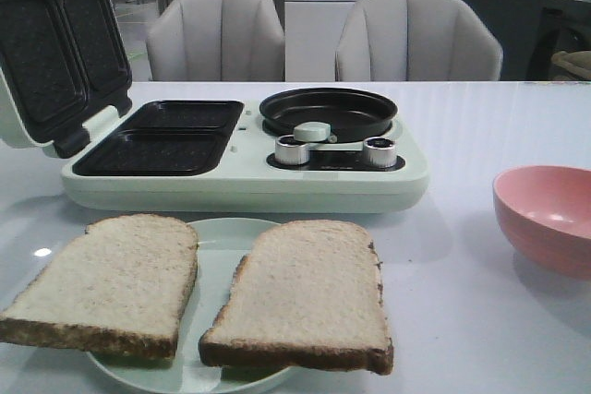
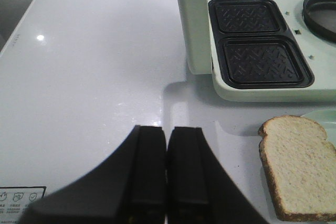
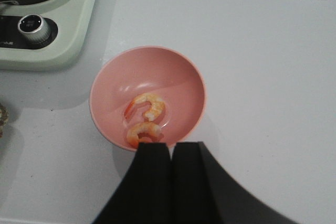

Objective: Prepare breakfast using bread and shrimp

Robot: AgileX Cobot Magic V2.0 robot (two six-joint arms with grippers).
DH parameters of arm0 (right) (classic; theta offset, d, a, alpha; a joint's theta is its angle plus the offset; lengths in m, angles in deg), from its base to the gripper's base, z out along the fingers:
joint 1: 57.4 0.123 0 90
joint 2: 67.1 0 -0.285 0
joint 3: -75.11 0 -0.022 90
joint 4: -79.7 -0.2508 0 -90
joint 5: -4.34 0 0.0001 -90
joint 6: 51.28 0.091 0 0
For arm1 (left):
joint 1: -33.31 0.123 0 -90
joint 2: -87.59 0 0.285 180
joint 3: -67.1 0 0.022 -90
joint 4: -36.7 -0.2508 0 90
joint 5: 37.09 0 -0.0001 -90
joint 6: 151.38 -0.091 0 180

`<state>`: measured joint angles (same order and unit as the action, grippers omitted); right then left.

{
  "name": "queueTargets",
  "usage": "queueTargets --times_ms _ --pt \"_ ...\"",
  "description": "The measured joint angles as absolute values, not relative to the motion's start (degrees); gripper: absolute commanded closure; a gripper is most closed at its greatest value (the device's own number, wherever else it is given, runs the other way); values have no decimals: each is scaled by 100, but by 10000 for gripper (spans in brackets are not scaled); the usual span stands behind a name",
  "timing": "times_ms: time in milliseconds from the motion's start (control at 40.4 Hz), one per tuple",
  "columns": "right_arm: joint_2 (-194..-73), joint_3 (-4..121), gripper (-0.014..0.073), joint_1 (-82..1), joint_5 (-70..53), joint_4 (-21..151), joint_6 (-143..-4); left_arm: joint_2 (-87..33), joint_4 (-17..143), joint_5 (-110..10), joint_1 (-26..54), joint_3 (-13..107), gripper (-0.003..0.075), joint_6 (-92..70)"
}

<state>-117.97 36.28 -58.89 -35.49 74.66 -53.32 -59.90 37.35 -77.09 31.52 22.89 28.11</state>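
Two slices of bread lie side by side on a pale green plate (image 1: 214, 232) at the front: the left slice (image 1: 106, 279) and the right slice (image 1: 305, 292). One slice also shows in the left wrist view (image 2: 299, 169). Two curled pink-orange shrimp (image 3: 148, 106) (image 3: 143, 131) lie in a pink bowl (image 3: 178, 77), which shows at the right in the front view (image 1: 545, 214). My left gripper (image 2: 167, 132) is shut and empty above bare table left of the bread. My right gripper (image 3: 171, 148) is shut and empty, above the bowl's near rim. Neither gripper shows in the front view.
A pale green breakfast maker (image 1: 240, 182) stands behind the plate, lid (image 1: 55, 53) open at the left, two black sandwich plates (image 1: 166, 140), a round black pan (image 1: 328, 113) and two knobs (image 1: 294, 149) (image 1: 379, 151). Two grey chairs (image 1: 217, 34) stand beyond the table.
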Motion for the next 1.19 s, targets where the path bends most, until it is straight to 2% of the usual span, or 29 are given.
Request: queueTargets --times_ms 74,124,148,223,792,916,1188 --pt "-11820 3628 197 -5889 -3549 7466 -5342 -5990 3735 -7709 3152 2289 353 2811" --pt "-11820 3628 120 -5889 -3549 7466 -5346 -5990 3735 -7709 3152 2289 258 2811" --pt "-11820 3628 86 -5889 -3549 7466 -5346 -5990 3735 -7709 3152 2289 204 2811" --pt "-11820 3628 45 -5889 -3549 7466 -5355 -5990 3735 -7709 3152 2289 146 2811" --pt "-11820 3628 45 -5889 -3549 7454 -5368 -5940 3902 -7678 3036 1991 158 2608" --pt "-11820 3628 45 -5889 -3549 7445 -5368 -5738 4000 -7639 2573 1991 158 2030" --pt "-11820 3628 45 -5889 -3549 7445 -5368 -5154 3549 -7635 1027 1991 158 1187"
